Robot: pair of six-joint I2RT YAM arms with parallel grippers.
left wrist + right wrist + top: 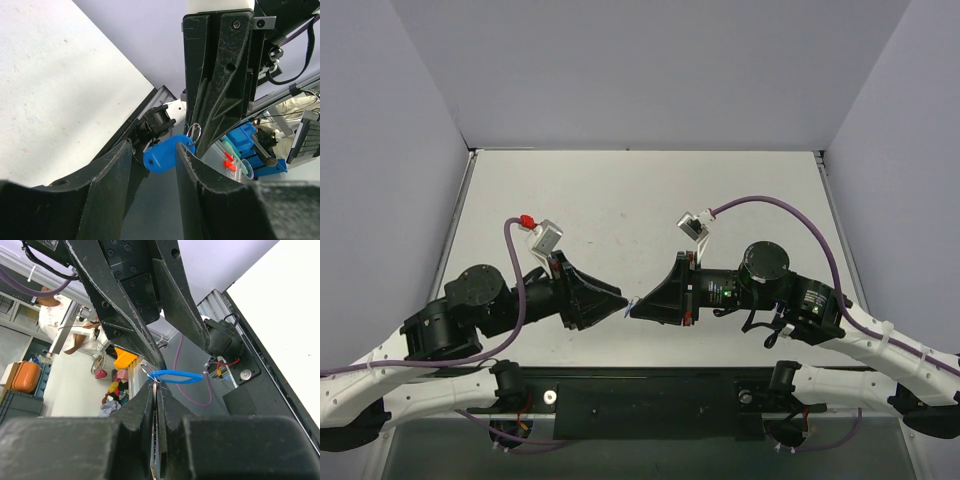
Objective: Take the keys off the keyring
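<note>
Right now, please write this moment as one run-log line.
left claw: open just short of keyring | right claw: shut on key | keys: edge-on in right claw

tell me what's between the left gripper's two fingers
Nothing yet: the blue keyring hangs just beyond the fingertips, its key pinched by the shut right gripper; the left wrist view shows it.

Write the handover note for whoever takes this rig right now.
Left gripper: open, fingertips just short of the bright-blue oval plastic tag, not gripping it.
Right gripper: shut on the key on the thin silver metal ring at the tag's end, keyring held off the table.
Done: small metal key edge-on in the right gripper; cannot tell whether any is off.
Left to do: close on the tag, work the key off the ring.
</note>
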